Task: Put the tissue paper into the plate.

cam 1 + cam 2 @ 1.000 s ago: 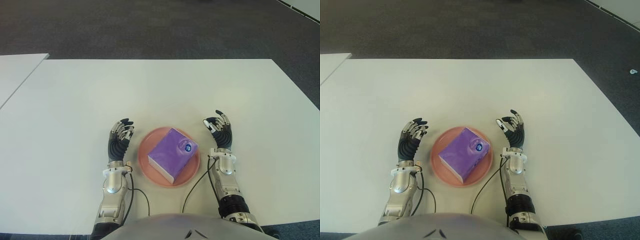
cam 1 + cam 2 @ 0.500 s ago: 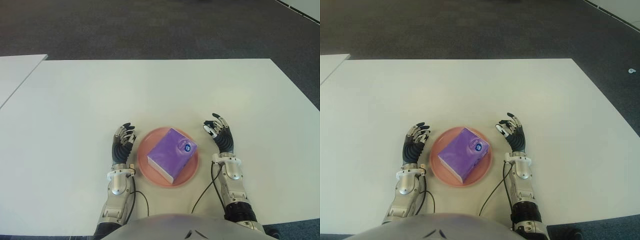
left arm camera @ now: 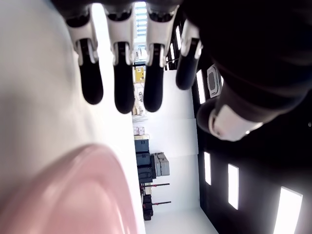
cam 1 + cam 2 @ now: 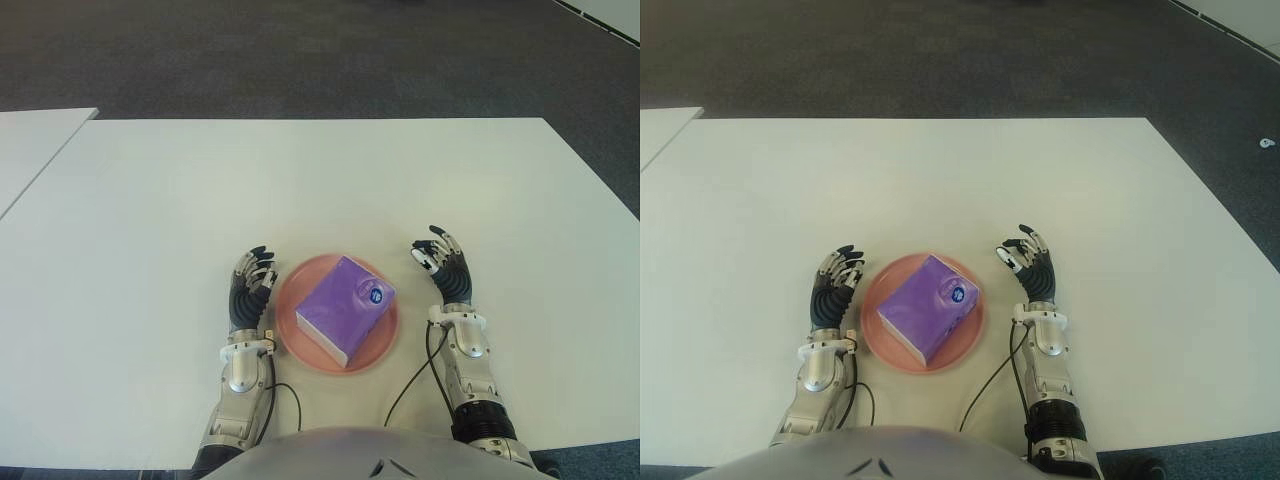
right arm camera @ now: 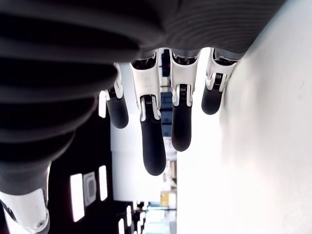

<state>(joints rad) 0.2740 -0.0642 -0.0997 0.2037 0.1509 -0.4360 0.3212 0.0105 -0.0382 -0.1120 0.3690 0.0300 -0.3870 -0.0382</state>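
Both sets of fingers are spread and relaxed, holding nothing. The left hand point(image 4: 250, 288) sits just beside the pink plate point(image 4: 290, 335) on its left, the right hand point(image 4: 446, 270) near the plate on its right. The purple tissue paper pack point(image 4: 345, 308) lies in the plate, on the white bench point(image 4: 300, 190).

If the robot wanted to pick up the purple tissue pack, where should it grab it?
Probably across the two long sides of the purple tissue pack, coming down from above. It lies flat and turned at an angle on the pink plate, whose rim surrounds its base. The open right hand and open left hand show either side of the plate.
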